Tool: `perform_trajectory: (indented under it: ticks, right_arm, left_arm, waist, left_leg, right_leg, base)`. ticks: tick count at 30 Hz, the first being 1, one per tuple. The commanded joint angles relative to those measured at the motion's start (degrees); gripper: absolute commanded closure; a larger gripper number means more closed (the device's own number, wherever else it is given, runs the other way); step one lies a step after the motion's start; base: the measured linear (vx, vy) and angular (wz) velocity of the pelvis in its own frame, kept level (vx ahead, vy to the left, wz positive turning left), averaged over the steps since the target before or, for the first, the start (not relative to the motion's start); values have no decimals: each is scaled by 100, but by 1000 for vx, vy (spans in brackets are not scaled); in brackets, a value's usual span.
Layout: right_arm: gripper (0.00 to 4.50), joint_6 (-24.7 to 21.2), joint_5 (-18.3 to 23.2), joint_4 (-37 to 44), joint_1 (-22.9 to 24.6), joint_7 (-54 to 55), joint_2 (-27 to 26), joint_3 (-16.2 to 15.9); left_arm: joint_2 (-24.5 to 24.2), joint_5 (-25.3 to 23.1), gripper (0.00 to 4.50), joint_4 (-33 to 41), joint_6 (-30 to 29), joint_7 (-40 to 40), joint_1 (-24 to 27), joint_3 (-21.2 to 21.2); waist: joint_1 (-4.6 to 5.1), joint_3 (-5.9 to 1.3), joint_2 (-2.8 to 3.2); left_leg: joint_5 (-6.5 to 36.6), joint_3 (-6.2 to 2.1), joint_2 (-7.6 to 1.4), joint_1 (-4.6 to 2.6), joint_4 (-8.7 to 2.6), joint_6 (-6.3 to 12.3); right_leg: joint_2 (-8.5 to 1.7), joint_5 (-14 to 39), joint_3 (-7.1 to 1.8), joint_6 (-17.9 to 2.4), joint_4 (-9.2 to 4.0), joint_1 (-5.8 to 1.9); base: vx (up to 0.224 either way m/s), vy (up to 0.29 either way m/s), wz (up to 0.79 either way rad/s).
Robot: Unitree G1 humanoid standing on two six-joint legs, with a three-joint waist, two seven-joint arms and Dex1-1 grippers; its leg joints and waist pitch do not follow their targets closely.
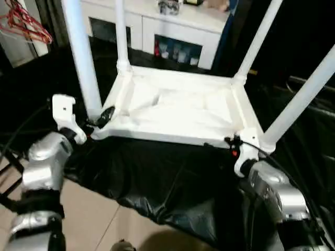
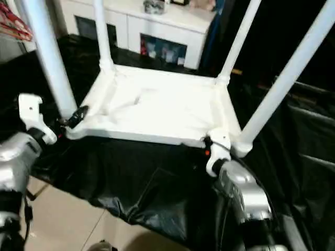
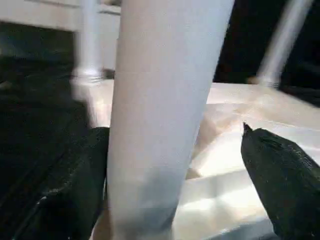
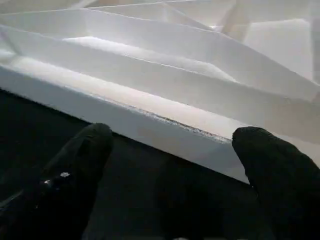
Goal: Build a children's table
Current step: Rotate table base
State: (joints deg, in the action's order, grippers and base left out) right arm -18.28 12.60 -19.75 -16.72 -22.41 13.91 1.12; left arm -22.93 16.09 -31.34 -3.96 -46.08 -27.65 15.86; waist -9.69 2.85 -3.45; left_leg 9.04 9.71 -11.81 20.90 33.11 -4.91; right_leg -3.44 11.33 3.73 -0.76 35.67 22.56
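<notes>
left eye view, white plastic children's table (image 1: 178, 112) upside down on black sheet (image 1: 157, 178), four legs up, left gripper (image 3: 172, 165) spread around near-left leg (image 1: 84, 57) at 9 o'clock, right gripper (image 4: 170, 165) released at table's rim, 5 o'clock

Legs fence my approach

Near leg (image 3: 160, 115) stands between my left claw's (image 1: 99, 119) spread fingers; ribbed underside (image 1: 178, 107) lies open between legs.

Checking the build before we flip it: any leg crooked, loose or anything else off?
Nothing stands out. The table lies upside down on the black sheet with all four legs up and seated in their corner sockets; they splay slightly outward, evenly. The left gripper has its jaws open around the near left leg.
</notes>
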Motion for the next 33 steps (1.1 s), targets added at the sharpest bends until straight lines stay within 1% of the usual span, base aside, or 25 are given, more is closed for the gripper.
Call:
perform_trajectory:
  ticks: [1, 2, 3, 6, 7, 8, 9, 10, 11, 12, 13, 15, 16, 17, 19, 20, 22, 23, 24, 25, 26, 29, 30, 31, 33]
  right_arm:
    - [12, -98, -100, -507, -57, 63, -18, -2]
    - [12, -65, -110, -609, -111, 73, -21, -3]
    - [12, -44, -116, -675, -146, 79, -25, -6]
    - [12, 21, -144, -857, -253, 85, -56, -15]
    - [12, 86, -164, -1005, -332, 85, -83, -21]
    - [12, 90, -165, -1015, -337, 85, -85, -22]
    - [12, 122, -177, -1092, -381, 73, -101, -39]
    - [12, 141, -188, -1136, -409, 64, -106, -50]
    - [12, 247, -212, -1200, -459, 120, -130, -16]
    - [12, 327, -231, -1245, -494, 165, -148, 12]
    - [12, 525, -215, -1286, -555, 272, -169, 141]
    - [12, 805, -197, -1355, -644, 485, -190, 356]
    - [12, 965, -199, -1437, -712, 736, -170, 533]
    - [12, 1119, -268, -1582, -775, 1025, -117, 649]
    - [12, 1274, -354, -1747, -838, 1285, -60, 735]
    - [12, 1352, -354, -1853, -878, 1458, -33, 835]
    - [12, 1428, -311, -2016, -933, 1704, 19, 1011]
    - [12, 1452, -283, -2105, -960, 1802, 40, 1087]
    - [12, 1463, -297, -2198, -982, 1819, 51, 1099]
    - [12, 1489, -339, -2319, -1010, 1827, 61, 1060]
    - [12, 1510, -366, -2435, -1039, 1791, 58, 1012]
    - [12, 1496, -392, -2692, -1126, 1632, 7, 893]
    - [12, 1478, -423, -2814, -1176, 1458, -52, 786]
    - [12, 1523, -524, -2973, -1256, 1138, -179, 577]
    - [12, 1603, -570, -3051, -1312, 894, -288, 450]
  left_arm:
    - [12, 311, 0, 253, -312, -907, -24, -414]
    - [-19, 384, 0, 319, -427, -1124, 12, -477]
    - [-51, 437, 0, 417, -518, -1313, 74, -553]
    - [-126, 580, 0, 647, -798, -1765, 242, -756]
    - [-141, 678, 0, 800, -912, -2010, 334, -872]
    - [-142, 685, 0, 812, -921, -2026, 340, -881]
    - [-148, 756, 0, 1003, -1035, -2150, 429, -993]
    - [-145, 783, 0, 1102, -1080, -2202, 471, -1058]
    - [-98, 803, 0, 1221, -1093, -2233, 511, -1142]
    - [-63, 812, 0, 1288, -1090, -2250, 531, -1192]
    - [-1, 835, 0, 1429, -1142, -2270, 562, -1269]
    - [55, 898, 0, 1657, -1283, -2340, 620, -1379]
    - [95, 963, 0, 1849, -1410, -2362, 666, -1464]
    - [95, 1035, 0, 2021, -1554, -2413, 710, -1545]
    - [77, 1107, 0, 2190, -1706, -2466, 757, -1618]
    - [61, 1161, 0, 2303, -1811, -2495, 791, -1663]
    - [21, 1271, 0, 2534, -2017, -2551, 853, -1756]
    - [5, 1336, 0, 2655, -2125, -2578, 888, -1797]
    - [1, 1401, 0, 2766, -2232, -2593, 918, -1820]
    - [7, 1488, 0, 2893, -2350, -2594, 945, -1840]
    - [27, 1563, 0, 3003, -2435, -2582, 968, -1856]
    - [93, 1720, 0, 3217, -2599, -2537, 1015, -1900]
    - [143, 1794, 0, 3316, -2674, -2494, 1027, -1926]
    - [235, 1905, 0, 3451, -2811, -2414, 1036, -1965]
    - [297, 1957, 0, 3530, -2887, -2359, 1045, -1996]
  waist:
    - [22, -309, 158]
    - [22, -305, 168]
    - [11, -302, 167]
    - [17, -304, 164]
    - [29, -306, 139]
    - [35, -304, 117]
    - [34, -284, 122]
    - [42, -276, 62]
    - [36, -274, 85]
    - [48, -263, 70]
    - [64, -255, 64]
    - [84, -271, 63]
    - [103, -265, 72]
    - [130, -266, 78]
    - [145, -275, 59]
    - [152, -272, 83]
    - [155, -292, 61]
    - [150, -302, 68]
    - [162, -305, 103]
    - [166, -319, 93]
    - [172, -342, 104]
    - [186, -369, 92]
    - [189, -373, 90]
    - [198, -377, 96]
    - [217, -352, 93]
  left_leg:
    - [2278, -83, -160, -160, -468, -400]
    - [2285, -81, -162, -155, -474, -413]
    - [2314, -65, -167, -171, -468, -413]
    - [2242, -66, -163, -138, -478, -390]
    - [2211, -71, -162, -135, -479, -376]
    - [2204, -59, -163, -138, -481, -364]
    - [2260, -60, -166, -151, -487, -357]
    - [2262, -58, -166, -140, -498, -339]
    - [2279, -61, -165, -147, -497, -337]
    - [2340, -67, -170, -154, -505, -339]
    - [2418, -72, -164, -155, -514, -352]
    - [2444, -82, -182, -169, -515, -390]
    - [2439, -79, -176, -178, -514, -389]
    - [2409, -69, -171, -170, -514, -393]
    - [2248, -48, -152, -167, -498, -367]
    - [2143, -35, -134, -144, -486, -329]
    - [1869, -17, -125, -127, -469, -297]
    - [1791, -6, -128, -135, -459, -293]
    - [1636, 1, -117, -129, -448, -275]
    - [1486, 12, -103, -114, -431, -244]
    - [1300, 19, -94, -101, -412, -219]
    - [1017, 24, -88, -60, -381, -153]
    - [927, 31, -82, -49, -367, -103]
    - [873, 36, -80, -35, -350, -71]
    - [966, 33, -94, -17, -364, -65]
  right_leg:
    - [-517, 1713, -294, -769, -513, -121]
    - [-501, 1633, -292, -828, -500, -124]
    - [-495, 1525, -294, -878, -497, -116]
    - [-501, 1410, -293, -933, -473, -158]
    - [-509, 1426, -289, -938, -461, -174]
    - [-510, 1478, -290, -934, -476, -173]
    - [-516, 1662, -297, -899, -493, -168]
    - [-514, 1765, -293, -871, -511, -179]
    - [-519, 1844, -296, -851, -510, -177]
    - [-528, 2020, -297, -816, -528, -164]
    - [-528, 2209, -292, -765, -559, -169]
    - [-555, 2261, -298, -754, -559, -164]
    - [-531, 2226, -294, -756, -562, -154]
    - [-514, 2119, -298, -779, -544, -157]
    - [-488, 1954, -297, -784, -525, -167]
    - [-473, 1864, -305, -775, -518, -182]
    - [-463, 1595, -307, -776, -484, -212]
    - [-458, 1462, -306, -788, -470, -214]
    - [-434, 1160, -307, -818, -445, -219]
    - [-415, 895, -300, -854, -418, -246]
    - [-402, 572, -294, -912, -374, -266]
    - [-390, 64, -287, -999, -311, -305]
    - [-378, -82, -284, -1035, -309, -307]
    - [-371, -222, -281, -1114, -284, -299]
    - [-383, -75, -277, -1133, -307, -303]
  base:
    - [0, 0, 0]
    - [0, 0, 0]
    - [0, 0, 0]
    - [0, 0, 0]
    - [0, 0, 0]
    - [0, 0, 0]
    - [0, 0, 0]
    - [0, 0, 0]
    - [0, 0, 0]
    - [0, 0, 0]
    - [0, 0, 0]
    - [0, 0, 0]
    - [0, 0, 0]
    - [0, 0, 0]
    - [0, 0, 0]
    - [0, 0, 0]
    - [0, 0, 0]
    - [0, 0, 0]
    - [0, 0, 0]
    - [0, 0, 0]
    - [0, 0, 0]
    - [0, 0, 0]
    - [0, 0, 0]
    - [0, 0, 0]
    - [0, 0, 0]
